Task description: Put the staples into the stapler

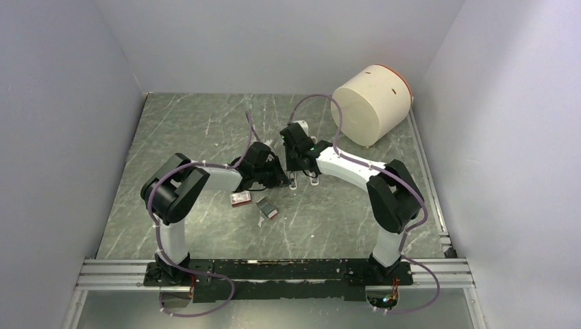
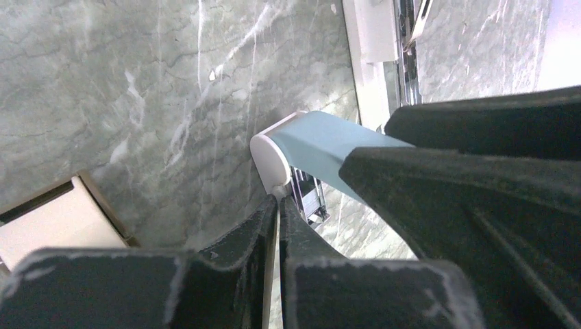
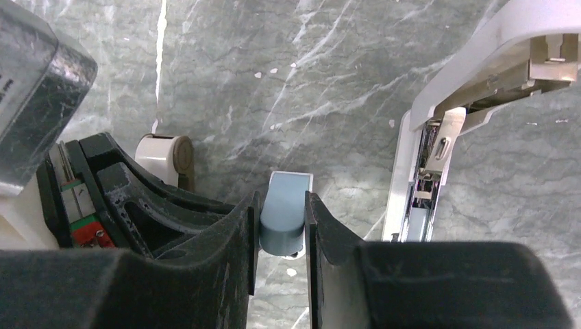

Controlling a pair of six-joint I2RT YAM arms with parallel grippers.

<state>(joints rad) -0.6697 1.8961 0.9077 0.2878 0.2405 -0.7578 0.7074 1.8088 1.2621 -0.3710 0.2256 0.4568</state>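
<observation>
The white stapler (image 1: 314,180) stands open at mid-table between my two grippers. In the right wrist view its blue-grey cover (image 3: 284,216) is clamped between my right gripper (image 3: 282,205), and a second stapler's white arm with the bare metal magazine (image 3: 428,185) rises to the right. My left gripper (image 2: 279,205) is shut, its tips against the white rounded end of the stapler (image 2: 268,157). A thin pale sliver shows in the seam between the fingers and I cannot tell what it is. The staples (image 1: 267,208), a grey block with a red end, lie on the table just in front of both grippers.
A little red box (image 1: 240,199) lies beside the staples, and shows open at the left wrist view's lower left (image 2: 55,223). A big cream cylinder (image 1: 372,103) lies on its side at the back right. Grey walls close in on three sides, and a metal rail (image 1: 274,271) runs along the near edge.
</observation>
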